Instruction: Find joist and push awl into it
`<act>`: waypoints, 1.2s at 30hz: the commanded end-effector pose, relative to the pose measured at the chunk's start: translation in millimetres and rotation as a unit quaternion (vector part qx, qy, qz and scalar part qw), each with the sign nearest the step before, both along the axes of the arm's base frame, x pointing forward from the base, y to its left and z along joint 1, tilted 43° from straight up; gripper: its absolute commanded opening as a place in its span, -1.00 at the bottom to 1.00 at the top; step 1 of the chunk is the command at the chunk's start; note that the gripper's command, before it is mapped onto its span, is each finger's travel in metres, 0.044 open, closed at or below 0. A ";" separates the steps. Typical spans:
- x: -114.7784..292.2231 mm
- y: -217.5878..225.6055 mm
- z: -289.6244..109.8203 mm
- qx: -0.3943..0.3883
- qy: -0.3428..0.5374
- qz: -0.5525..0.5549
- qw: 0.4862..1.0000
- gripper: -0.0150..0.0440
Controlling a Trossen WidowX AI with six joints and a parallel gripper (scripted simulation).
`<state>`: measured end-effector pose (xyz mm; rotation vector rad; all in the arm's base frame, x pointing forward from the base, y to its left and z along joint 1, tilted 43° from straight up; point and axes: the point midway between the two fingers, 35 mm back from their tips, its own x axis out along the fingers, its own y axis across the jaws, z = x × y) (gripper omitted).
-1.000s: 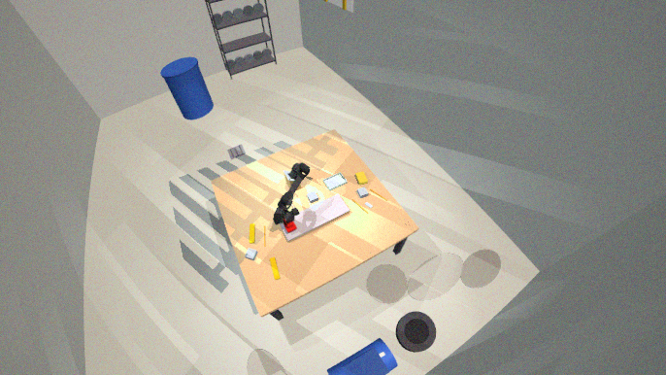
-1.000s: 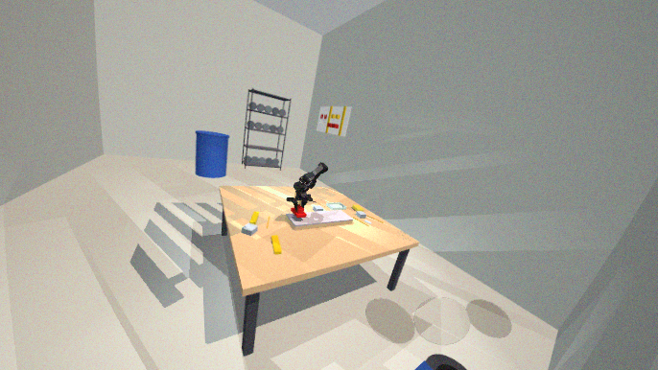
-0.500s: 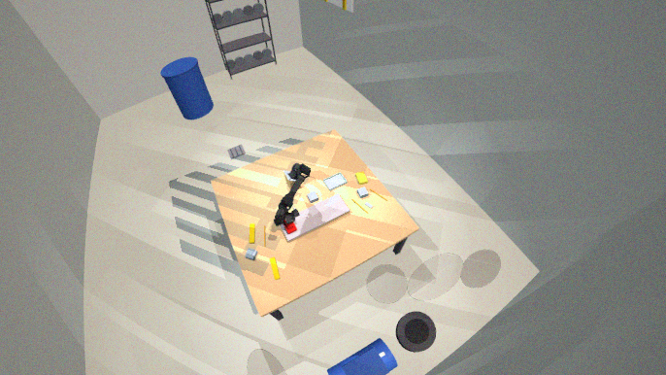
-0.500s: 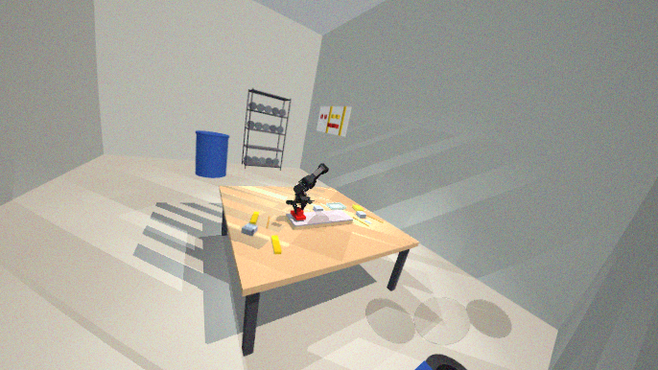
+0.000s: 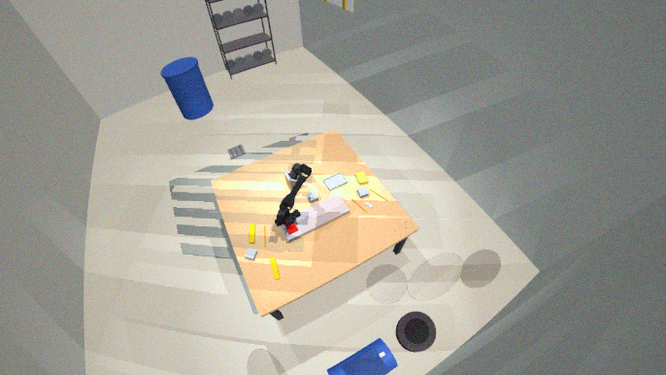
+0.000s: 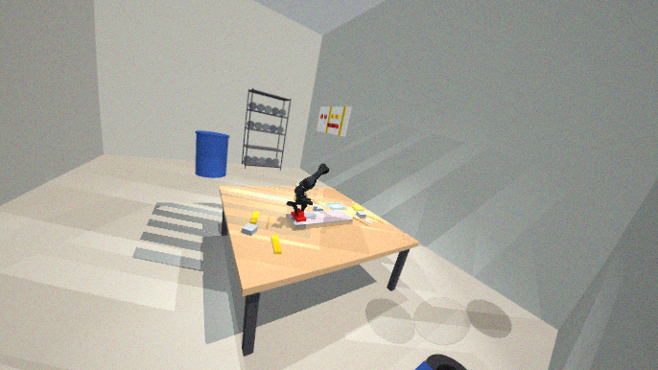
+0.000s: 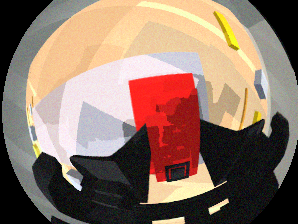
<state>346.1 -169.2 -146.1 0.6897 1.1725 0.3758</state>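
While the wooden table (image 5: pixel 340 272) carries everything, the pale floor panel (image 5: pixel 330 210) lies near its middle w/ the black arm (image 5: pixel 292 193) reaching from its base at the table's far side down over the panel's near-left end. At that end the gripper (image 7: pixel 172 163) is pinched on the red stud finder (image 7: pixel 169 125), which sits low over or on the panel surface — contact can't be told — w/ a dark finger (image 7: pixel 123 163) on either side. Smaller bits around: tray (image 5: pixel 335 181) beyond the panel, yellow blocks (image 5: pixel 251 232), small grey blocks (image 5: pixel 250 254).
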 end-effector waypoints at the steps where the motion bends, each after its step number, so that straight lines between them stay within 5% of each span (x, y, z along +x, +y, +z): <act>1: 0.1 7.0 4.7 0.005 0.000 -0.001 1.000 -0.49; 36: 4.8 47.7 41.2 0.007 0.001 -0.001 1.000 -0.49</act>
